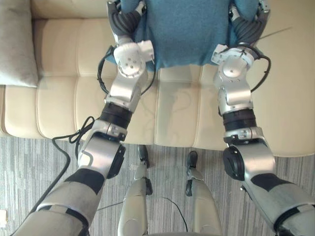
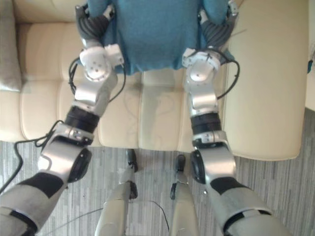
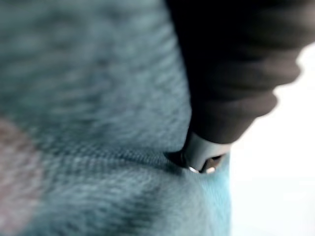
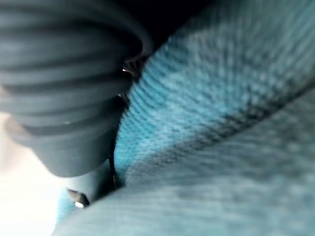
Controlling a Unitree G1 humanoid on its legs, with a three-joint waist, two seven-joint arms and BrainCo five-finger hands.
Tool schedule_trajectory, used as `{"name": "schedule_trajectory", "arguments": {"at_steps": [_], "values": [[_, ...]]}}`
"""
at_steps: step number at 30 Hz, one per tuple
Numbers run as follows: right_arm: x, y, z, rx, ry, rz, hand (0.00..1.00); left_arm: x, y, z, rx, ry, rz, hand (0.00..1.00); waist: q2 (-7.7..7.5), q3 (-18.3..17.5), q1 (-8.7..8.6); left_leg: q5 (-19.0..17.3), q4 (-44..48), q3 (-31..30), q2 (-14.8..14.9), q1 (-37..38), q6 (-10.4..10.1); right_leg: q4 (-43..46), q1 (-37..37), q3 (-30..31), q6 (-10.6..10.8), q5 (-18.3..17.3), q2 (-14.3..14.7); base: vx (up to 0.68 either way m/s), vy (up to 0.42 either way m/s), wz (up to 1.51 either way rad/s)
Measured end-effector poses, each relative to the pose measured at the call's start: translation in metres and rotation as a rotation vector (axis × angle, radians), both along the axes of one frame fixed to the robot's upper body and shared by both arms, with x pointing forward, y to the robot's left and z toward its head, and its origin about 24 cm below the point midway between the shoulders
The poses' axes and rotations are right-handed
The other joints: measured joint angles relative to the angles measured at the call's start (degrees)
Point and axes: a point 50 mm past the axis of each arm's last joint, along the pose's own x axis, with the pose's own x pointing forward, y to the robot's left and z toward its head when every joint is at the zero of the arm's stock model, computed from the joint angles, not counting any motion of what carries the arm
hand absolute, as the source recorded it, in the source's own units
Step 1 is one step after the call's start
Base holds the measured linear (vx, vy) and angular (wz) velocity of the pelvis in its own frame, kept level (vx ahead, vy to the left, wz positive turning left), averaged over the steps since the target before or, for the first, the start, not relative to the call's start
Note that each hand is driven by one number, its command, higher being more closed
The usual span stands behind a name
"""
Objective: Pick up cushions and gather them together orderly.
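Teal cushion [image 1: 182, 29] sits squeezed between the two robot hands at the far end of both outstretched arms, its wide face turned up toward the head camera and its lower edge hanging across the middle of the sofa seat. The left robot hand [image 1: 120, 20] is pressed against the teal cushion's left side, and the right robot hand [image 1: 248, 27] is against its right side, so the teal cushion spans the whole gap between them. Each wrist view shows that hand's dark ribbed cover lying right against the coarse teal weave, the cloth dented where the hand meets it. Whether either robot hand is spread flat on the cloth or clasped round its edge cannot be told, since the teal cushion hides what lies past the covers. Nor can it be told whether the teal cushion rests on the seat or is clear of it. Below it lies the sofa [image 1: 59, 98], cream and stitched into broad padded panels, running across the view with a wider plain section at its right end. A grey cushion [image 1: 17, 44] lies at the sofa's left end, well apart from the teal cushion and from both robot hands. In front of the sofa the floor [image 1: 29, 167] is grey carpet with fine stripes.
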Motion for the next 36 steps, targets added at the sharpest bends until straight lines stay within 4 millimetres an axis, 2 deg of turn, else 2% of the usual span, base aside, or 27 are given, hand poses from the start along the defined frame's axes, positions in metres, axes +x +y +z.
{"name": "schedule_trajectory", "arguments": {"at_steps": [2,5,7,10,11,14,16,18,20,22,23,24,27,29,30,31,32,33,35,36], "values": [[0.006,0.006,-0.006,0.026,0.037,0.084,0.00,0.007,0.005,-0.013,-0.020,0.076,-0.013,0.00,0.10,1.40,-0.15,0.47,-0.51,0.01,0.34,-0.76,-0.70,0.09,-0.97,-0.13,-0.01,0.01,0.35,0.04,-0.016,-0.02],[0.008,0.006,-0.006,0.007,0.045,0.105,0.00,0.010,0.001,-0.021,-0.033,0.107,-0.043,0.00,0.20,3.74,-0.17,0.77,-0.65,-0.07,0.64,-0.81,-1.15,0.35,-1.00,-0.76,-0.02,-0.01,0.52,0.04,-0.020,0.03],[0.011,0.002,-0.013,-0.007,0.082,0.112,0.00,0.012,-0.005,-0.035,-0.039,0.153,-0.069,0.00,0.26,4.84,-0.23,0.78,-0.65,-0.05,0.82,-0.88,-1.15,1.56,-1.62,-0.95,-0.02,-0.02,0.59,0.04,-0.011,0.00],[0.014,0.000,-0.030,-0.016,0.134,0.130,0.00,0.012,-0.004,-0.073,-0.049,0.229,-0.092,0.00,0.27,5.12,-0.74,0.77,-0.57,-0.05,0.84,-0.73,-1.15,2.31,-1.65,-1.06,-0.22,-0.19,0.54,0.05,-0.001,0.03],[0.014,-0.001,-0.033,-0.016,0.138,0.131,0.00,0.012,-0.003,-0.078,-0.050,0.235,-0.092,0.00,0.27,5.12,-0.75,0.77,-0.55,-0.05,0.80,-0.61,-1.15,2.72,-1.65,-1.08,-0.50,-0.47,0.48,0.05,-0.006,0.07],[0.014,-0.008,-0.055,-0.017,0.175,0.128,0.00,0.010,0.005,-0.098,-0.038,0.265,-0.090,0.00,0.22,5.14,-0.66,0.76,-0.45,-0.15,0.79,0.32,-1.16,5.44,-1.65,-1.14,-0.79,-2.14,0.30,0.04,-0.023,0.09],[0.009,-0.014,-0.072,-0.024,0.182,0.134,0.00,0.006,0.020,-0.111,-0.029,0.274,-0.073,0.00,0.20,5.14,-0.43,0.74,-0.45,-0.15,0.78,1.29,-1.17,7.55,-1.60,-1.08,-0.96,-3.63,0.16,0.01,-0.043,0.07],[0.004,-0.019,-0.077,-0.029,0.168,0.130,0.00,0.004,0.030,-0.116,-0.022,0.270,-0.059,0.00,0.19,5.13,-0.38,0.73,-0.45,-0.15,0.79,1.65,-1.17,8.31,-1.56,-1.08,-1.06,-4.25,0.08,-0.01,-0.056,0.02],[-0.012,-0.034,-0.093,-0.046,0.139,0.107,0.00,-0.005,0.051,-0.128,-0.020,0.261,-0.021,0.00,0.16,5.15,-0.41,0.72,-0.45,-0.12,1.01,3.10,-1.16,9.15,-0.60,-1.05,-1.18,-4.87,0.23,-0.02,-0.072,-0.02],[-0.022,-0.047,-0.106,-0.059,0.144,0.080,0.00,-0.013,0.061,-0.136,-0.026,0.259,-0.001,0.00,0.13,5.14,-0.38,0.69,-0.46,-0.19,1.02,4.68,-1.15,9.18,1.06,-1.12,-1.12,-5.20,0.23,-0.02,-0.049,0.03],[-0.036,-0.061,-0.117,-0.073,0.141,0.044,0.00,-0.022,0.070,-0.144,-0.039,0.248,0.020,0.00,0.05,5.10,-0.34,0.37,-0.49,-0.23,0.95,6.49,-1.26,9.24,2.92,-1.18,-1.20,-5.93,0.18,-0.01,-0.036,0.06],[-0.041,-0.064,-0.120,-0.076,0.139,0.034,0.00,-0.026,0.074,-0.147,-0.040,0.243,0.028,0.00,0.02,5.08,-0.31,0.15,-0.49,-0.21,0.92,7.08,-1.20,9.30,3.53,-1.22,-1.23,-6.27,0.15,-0.01,-0.031,0.03],[-0.073,-0.083,-0.142,-0.121,0.129,0.000,0.00,-0.054,0.096,-0.168,-0.036,0.219,0.078,0.00,-0.53,4.67,-0.13,-1.21,-0.45,-0.08,0.90,10.87,-1.26,9.92,6.91,-1.33,-1.11,-7.63,0.20,-0.01,-0.034,-0.01],[-0.088,-0.088,-0.166,-0.137,0.191,0.008,0.00,-0.072,0.105,-0.194,-0.055,0.269,0.099,0.00,-1.10,3.47,-0.08,-1.34,-0.46,-0.03,0.85,12.66,-1.29,9.86,8.65,-1.42,-1.08,-7.99,0.24,0.04,-0.034,0.00],[-0.098,-0.089,-0.183,-0.152,0.245,0.031,0.00,-0.084,0.107,-0.214,-0.058,0.322,0.095,0.00,-1.33,2.22,-0.03,-1.37,-0.50,-0.02,0.87,13.40,-1.30,9.54,9.61,-1.51,-1.03,-8.04,0.31,0.08,-0.031,0.01],[-0.109,-0.089,-0.203,-0.164,0.316,0.064,0.00,-0.098,0.105,-0.239,-0.077,0.396,0.084,0.00,-1.48,1.50,-0.05,-1.75,-0.54,-0.08,0.85,15.25,-1.17,8.87,11.84,-1.83,-0.92,-8.11,0.33,0.10,-0.028,0.03],[-0.114,-0.089,-0.213,-0.161,0.348,0.075,0.00,-0.103,0.104,-0.248,-0.086,0.423,0.082,0.00,-1.53,1.25,-0.05,-2.02,-0.51,-0.07,0.81,15.94,-1.18,8.71,12.63,-1.91,-0.83,-8.17,0.32,0.11,-0.015,0.04],[-0.123,-0.086,-0.229,-0.143,0.399,0.108,0.00,-0.115,0.101,-0.267,-0.106,0.484,0.070,0.00,-1.83,0.36,-0.02,-2.55,-0.52,-0.04,0.73,17.45,-1.29,8.34,14.31,-2.00,-0.62,-8.51,0.25,0.11,-0.004,0.02],[-0.152,-0.075,-0.276,-0.063,0.549,0.187,0.00,-0.148,0.092,-0.310,-0.136,0.636,0.022,0.00,-2.59,-3.14,-0.05,-3.88,-0.39,-0.08,0.57,20.78,-1.39,6.95,18.46,-2.33,-0.42,-9.07,0.21,0.14,0.003,0.04],[-0.157,-0.073,-0.285,-0.044,0.583,0.197,0.00,-0.154,0.090,-0.319,-0.143,0.670,0.013,0.00,-2.75,-3.80,-0.01,-4.16,-0.40,-0.06,0.52,21.58,-1.48,6.75,19.34,-2.37,-0.35,-9.22,0.19,0.14,0.017,0.08]]}}
